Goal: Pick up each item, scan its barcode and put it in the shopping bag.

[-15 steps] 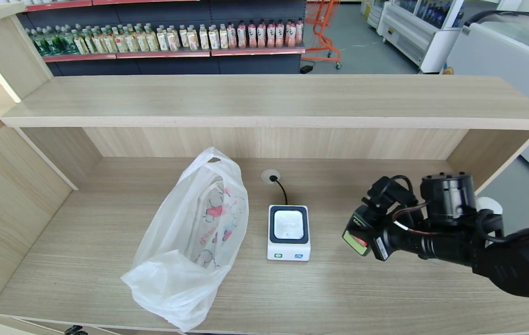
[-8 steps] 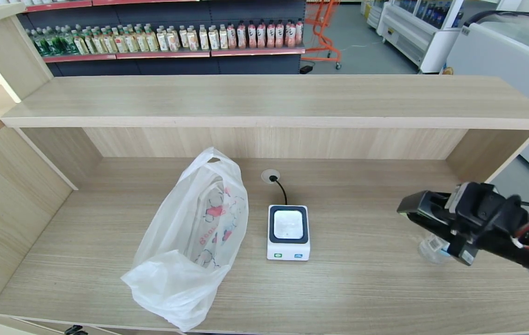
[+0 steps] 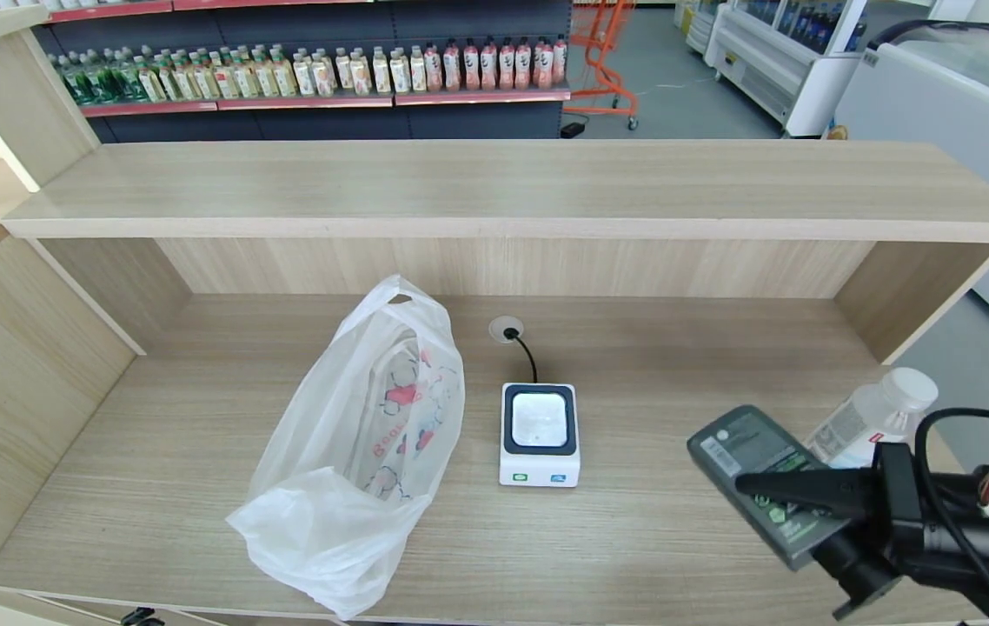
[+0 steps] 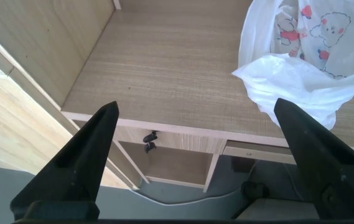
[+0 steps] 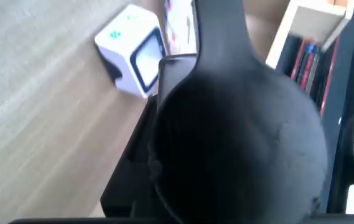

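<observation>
Wide-spread claw [image 4: 195, 107] near shopping bag [image 4: 301, 74]

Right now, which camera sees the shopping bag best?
The head view: the whole shopping bag lies on the counter beside the scanner. The left wrist view catches one end, cut off at the picture's edge. The right wrist view has just a white sliver past the scanner, probably the bag.

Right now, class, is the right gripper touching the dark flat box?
Touching. In the head view, a finger of the right gripper lies flat across the labelled face of the dark flat box, gripping it.
</observation>
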Robot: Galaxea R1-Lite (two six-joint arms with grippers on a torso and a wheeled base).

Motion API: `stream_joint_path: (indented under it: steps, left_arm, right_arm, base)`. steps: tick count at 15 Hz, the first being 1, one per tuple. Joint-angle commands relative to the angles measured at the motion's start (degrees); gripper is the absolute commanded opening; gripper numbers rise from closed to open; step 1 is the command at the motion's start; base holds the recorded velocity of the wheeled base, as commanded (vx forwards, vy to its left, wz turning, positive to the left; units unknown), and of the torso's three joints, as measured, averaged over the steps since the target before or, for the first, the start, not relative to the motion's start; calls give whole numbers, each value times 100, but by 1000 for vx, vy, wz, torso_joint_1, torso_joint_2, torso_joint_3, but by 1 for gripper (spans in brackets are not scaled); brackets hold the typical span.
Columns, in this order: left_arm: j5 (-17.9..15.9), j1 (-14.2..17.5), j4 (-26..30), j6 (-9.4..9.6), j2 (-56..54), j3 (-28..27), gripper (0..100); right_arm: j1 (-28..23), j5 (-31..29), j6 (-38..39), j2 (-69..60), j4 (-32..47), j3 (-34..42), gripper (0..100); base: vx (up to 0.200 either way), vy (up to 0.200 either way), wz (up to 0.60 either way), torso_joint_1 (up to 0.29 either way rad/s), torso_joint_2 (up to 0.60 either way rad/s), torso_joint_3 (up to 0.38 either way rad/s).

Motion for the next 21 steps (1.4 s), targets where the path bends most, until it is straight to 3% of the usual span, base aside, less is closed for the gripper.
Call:
stream_joint_path:
  steps: [1, 4, 7, 15, 21]
  left_arm:
    - [1, 1, 1, 2, -2, 0, 100]
    - [1, 1, 1, 2, -2, 0, 100]
    - [1, 1, 1, 2, -2, 0, 100]
    - [1, 1, 1, 2, -2, 0, 100]
    - [1, 1, 1, 2, -2, 0, 100]
  right_arm:
    - [381, 306, -841, 214, 582, -10, 0]
    - [486, 1106, -1896, 249, 564, -80, 0]
    - [750, 1782, -2221, 293, 389, -115, 0]
    - [970, 1905, -2599, 346, 371, -168, 0]
    - [970, 1905, -2628, 372, -156, -256, 0]
  base:
    - [0, 0, 0, 0, 0, 0]
    - [0, 0, 0, 0, 0, 0]
    - [0, 0, 0, 0, 0, 0]
    - [0, 0, 0, 0, 0, 0]
    - [0, 0, 0, 0, 0, 0]
